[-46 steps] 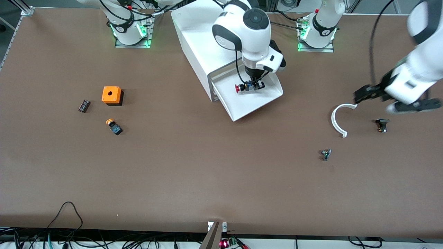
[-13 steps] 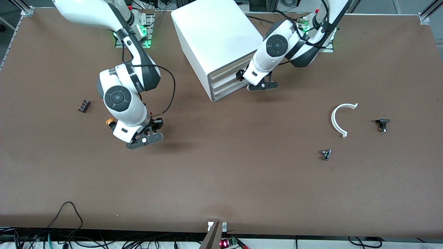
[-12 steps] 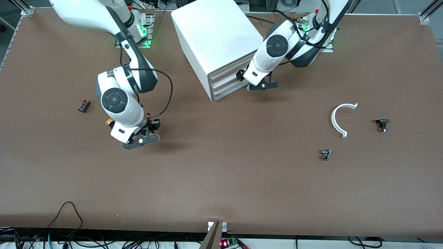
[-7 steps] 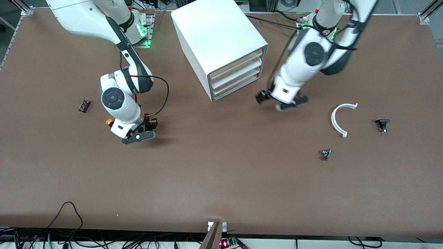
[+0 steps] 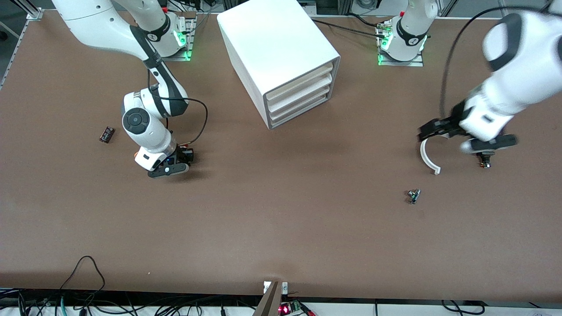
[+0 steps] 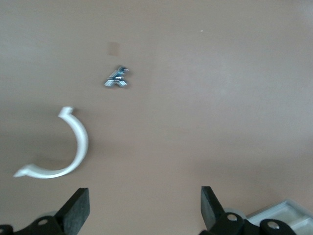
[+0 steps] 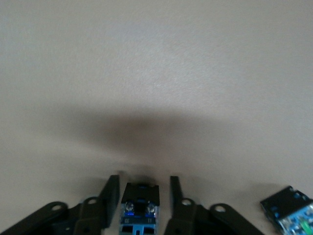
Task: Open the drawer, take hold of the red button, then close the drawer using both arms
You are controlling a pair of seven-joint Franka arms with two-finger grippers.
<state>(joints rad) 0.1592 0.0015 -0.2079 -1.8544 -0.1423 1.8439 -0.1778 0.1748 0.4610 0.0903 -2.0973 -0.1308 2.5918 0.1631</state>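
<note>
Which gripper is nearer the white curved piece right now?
Left. The left gripper hovers open right over the white curved piece; the right gripper, opening around the button, is low toward the right arm's end.

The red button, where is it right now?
The button sits between the right gripper's fingers, low over the table toward the right arm's end, beside the orange-capped button.
</note>
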